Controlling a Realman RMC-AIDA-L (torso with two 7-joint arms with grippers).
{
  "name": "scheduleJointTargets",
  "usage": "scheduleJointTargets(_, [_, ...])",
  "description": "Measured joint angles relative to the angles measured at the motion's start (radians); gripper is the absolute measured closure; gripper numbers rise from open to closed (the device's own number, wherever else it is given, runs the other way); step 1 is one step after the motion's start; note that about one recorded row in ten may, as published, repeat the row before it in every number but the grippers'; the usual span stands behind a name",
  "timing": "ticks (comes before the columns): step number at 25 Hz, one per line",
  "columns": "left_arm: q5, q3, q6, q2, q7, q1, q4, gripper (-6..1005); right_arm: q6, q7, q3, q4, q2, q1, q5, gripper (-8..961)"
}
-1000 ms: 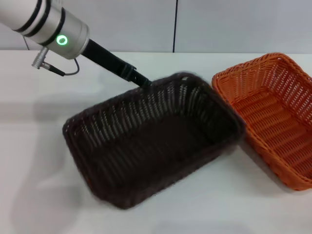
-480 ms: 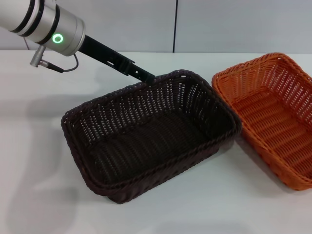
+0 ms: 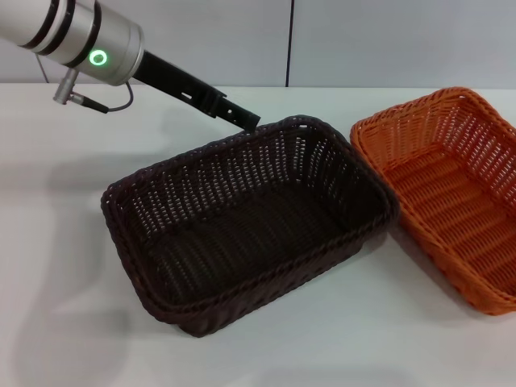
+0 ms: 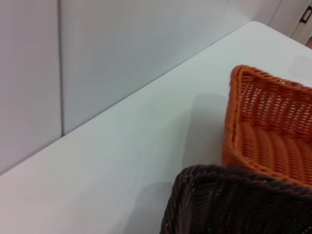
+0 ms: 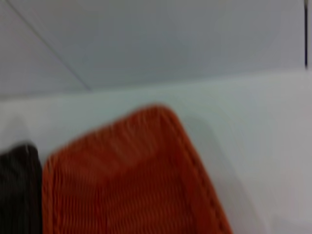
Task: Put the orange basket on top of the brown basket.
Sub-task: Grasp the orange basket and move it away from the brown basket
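Orange basket [image 3: 451, 193] rim just beside brown basket [image 3: 250, 218] rim.

A bare lab-like test bench: plain white table [image 3: 72, 322] against grey wall panels [image 3: 387, 40].

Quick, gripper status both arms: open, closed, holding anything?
Left gripper: just off the far rim of the brown basket, holding nothing; open or shut cannot be told.
Right gripper: not in view; its wrist camera looks at the orange basket.
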Motion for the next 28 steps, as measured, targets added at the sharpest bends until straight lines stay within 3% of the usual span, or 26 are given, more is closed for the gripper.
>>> scheduleJointTargets(3, [-0.004, 0.005, 0.002, -0.002, 0.009, -0.013, -0.002, 137, -0.060, 0.004, -0.020, 0.059, -0.007, 0.038, -0.081, 304])
scheduleJointTargets(11, [-0.006, 0.004, 0.037, -0.005, 0.037, -0.044, 0.013, 137, -0.114, 0.008, -0.016, 0.232, -0.015, 0.048, -0.082, 309])
scheduleJointTargets(18, [-0.007, 0.004, 0.057, 0.000, 0.048, -0.085, 0.040, 137, -0.118, 0.016, 0.064, 0.317, -0.049, 0.000, -0.082, 314])
scheduleJointTargets(28, [-0.002, 0.026, 0.056, -0.011, 0.072, -0.136, 0.044, 137, -0.114, 0.086, 0.122, 0.359, -0.050, -0.078, -0.082, 320])
